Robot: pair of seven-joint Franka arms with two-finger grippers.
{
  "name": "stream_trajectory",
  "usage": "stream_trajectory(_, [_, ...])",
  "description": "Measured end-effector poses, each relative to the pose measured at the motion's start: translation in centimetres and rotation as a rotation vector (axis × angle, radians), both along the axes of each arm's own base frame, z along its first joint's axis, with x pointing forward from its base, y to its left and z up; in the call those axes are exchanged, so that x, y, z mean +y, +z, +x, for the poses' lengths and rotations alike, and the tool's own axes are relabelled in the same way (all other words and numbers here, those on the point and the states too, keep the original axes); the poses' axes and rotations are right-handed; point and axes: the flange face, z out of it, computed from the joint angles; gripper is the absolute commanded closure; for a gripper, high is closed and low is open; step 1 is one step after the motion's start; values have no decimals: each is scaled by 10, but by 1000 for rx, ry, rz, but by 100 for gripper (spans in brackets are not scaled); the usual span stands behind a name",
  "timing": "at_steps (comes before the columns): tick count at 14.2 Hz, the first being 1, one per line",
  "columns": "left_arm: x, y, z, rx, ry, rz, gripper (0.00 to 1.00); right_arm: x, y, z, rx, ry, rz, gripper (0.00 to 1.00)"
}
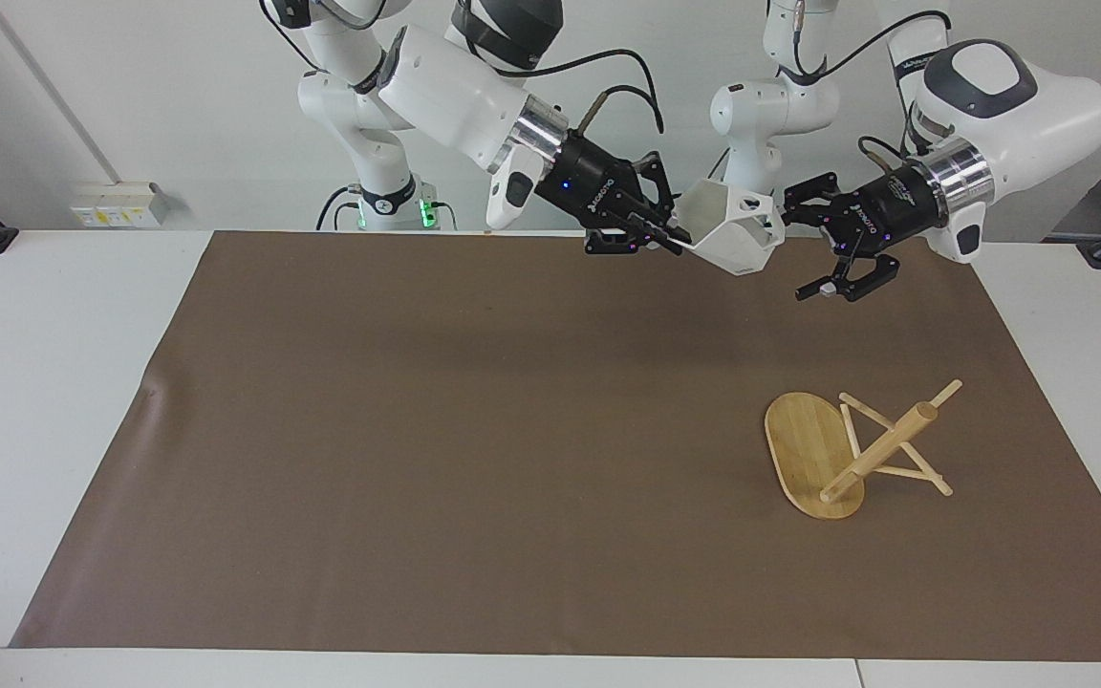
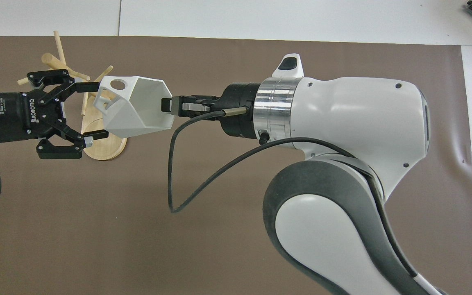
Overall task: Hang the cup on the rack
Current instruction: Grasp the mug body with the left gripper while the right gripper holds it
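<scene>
Right tool: the right tool (image 1: pixel 673 237) (image 2: pixel 166 107) is clamped tight on the rim wall of the cup (image 1: pixel 730 229) (image 2: pixel 135 105), one finger inside the mouth and one outside, holding it up in the air over the counter's brown mat (image 1: pixel 474 430).
Left tool: the left tool (image 1: pixel 804 250) (image 2: pixel 94 110) has its jaws spread wide at the cup's handle end; one fingertip is just beside the pierced handle, the other lower by the cup's body. Whether either fingertip touches the cup cannot be told.
Cup: tipped on its side between the two tools, mouth toward the right tool.
Rack: the rack (image 1: pixel 842 449) (image 2: pixel 96 139) stands upright on the mat, well below the left tool.
Hidden: in the overhead view the left tool and cup cover much of the rack.
Views: only the facing view shows the whole rack and the cup's height.
</scene>
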Motion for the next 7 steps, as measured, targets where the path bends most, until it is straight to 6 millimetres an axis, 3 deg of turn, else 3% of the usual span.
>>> stream_trajectory(7, [-24,3,-4,-13,-52,2,0,1,-1,-2,0,2,-4,100])
